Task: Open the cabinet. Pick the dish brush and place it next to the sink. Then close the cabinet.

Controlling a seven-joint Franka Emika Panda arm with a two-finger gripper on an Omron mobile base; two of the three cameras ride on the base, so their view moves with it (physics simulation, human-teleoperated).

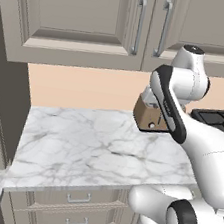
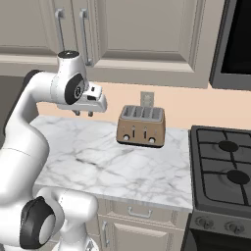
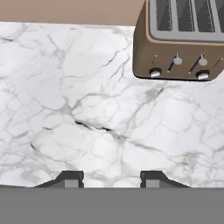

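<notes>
The cabinet (image 1: 77, 13) hangs on the wall above the marble counter (image 1: 94, 142), both doors shut, with its two vertical silver handles (image 1: 140, 24) side by side at the middle. It appears again in the right base view, cabinet (image 2: 147, 29), just above the arm. My gripper (image 2: 83, 114) hovers over the counter, pointing down, left of the toaster and below the handles. In the hand view the gripper (image 3: 110, 179) has its fingertips (image 3: 70, 179) apart with only bare marble between them. The dish brush and the sink are out of view.
A brown four-slot toaster (image 2: 141, 126) stands at the back of the counter, right of the gripper. A black gas stove (image 2: 220, 166) adjoins the counter on the right, with a dark appliance (image 2: 238, 39) above it. Drawers (image 1: 76, 197) sit under the counter.
</notes>
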